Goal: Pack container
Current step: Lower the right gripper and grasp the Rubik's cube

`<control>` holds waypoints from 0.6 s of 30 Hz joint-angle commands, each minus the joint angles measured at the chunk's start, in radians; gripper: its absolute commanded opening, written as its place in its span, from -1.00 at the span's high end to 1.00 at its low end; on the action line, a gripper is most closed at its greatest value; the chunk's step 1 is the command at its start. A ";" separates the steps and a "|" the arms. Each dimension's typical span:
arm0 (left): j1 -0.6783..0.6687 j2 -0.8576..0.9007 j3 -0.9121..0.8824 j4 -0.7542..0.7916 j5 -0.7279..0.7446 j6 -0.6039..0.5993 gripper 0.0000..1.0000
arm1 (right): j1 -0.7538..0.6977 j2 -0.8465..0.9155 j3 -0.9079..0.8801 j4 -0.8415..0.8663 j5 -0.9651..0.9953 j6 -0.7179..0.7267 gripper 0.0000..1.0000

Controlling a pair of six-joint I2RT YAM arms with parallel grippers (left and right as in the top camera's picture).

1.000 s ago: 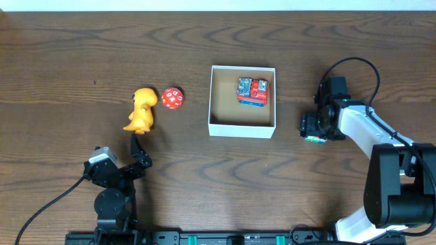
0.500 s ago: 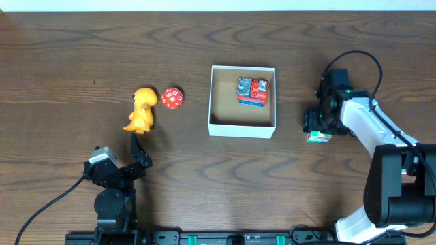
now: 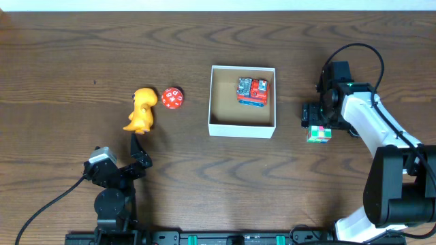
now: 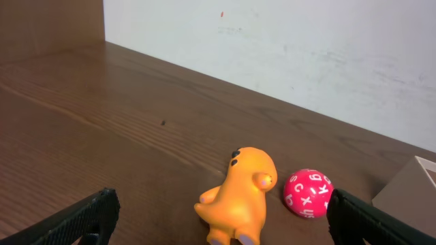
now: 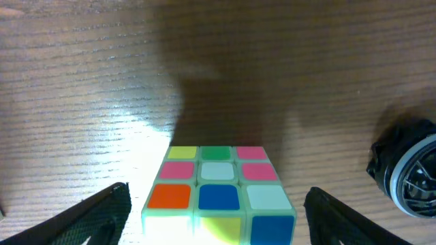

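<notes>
The container [image 3: 215, 102] is a square white box with a tan bottom at the table's middle; a red and blue toy [image 3: 252, 91] lies in its far right corner. A multicoloured puzzle cube [image 3: 319, 134] sits on the table right of the container. My right gripper [image 3: 316, 121] is open right over the cube; in the right wrist view its fingers [image 5: 218, 221] stand either side of the cube [image 5: 218, 190] with gaps. An orange toy animal [image 3: 141, 109] and a red lettered ball [image 3: 172, 98] lie left of the container. My left gripper [image 3: 139, 151] is open and empty, near the orange toy [image 4: 242, 194].
The left wrist view shows the red ball [image 4: 308, 194], a corner of the container [image 4: 412, 187] and a white wall behind the table. A black round part [image 5: 407, 175] sits at the right of the cube in the right wrist view.
My right gripper has shifted slightly toward the far side, and more of the puzzle cube shows below it. The left arm and the other toys have not moved.
</notes>
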 commanded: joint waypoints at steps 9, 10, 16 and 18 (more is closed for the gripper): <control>0.005 -0.006 -0.029 -0.011 0.000 -0.006 -0.96 | 0.010 0.008 -0.107 0.088 0.008 -0.041 -0.72; 0.005 -0.006 -0.029 -0.011 0.000 -0.006 -0.96 | 0.010 0.009 -0.112 0.097 0.008 -0.041 -0.70; 0.005 -0.006 -0.029 -0.011 0.000 -0.006 -0.96 | 0.010 0.008 -0.114 0.105 0.008 -0.040 -0.45; 0.005 -0.006 -0.029 -0.011 0.000 -0.006 -0.96 | 0.010 0.009 -0.114 0.104 0.007 -0.040 -0.45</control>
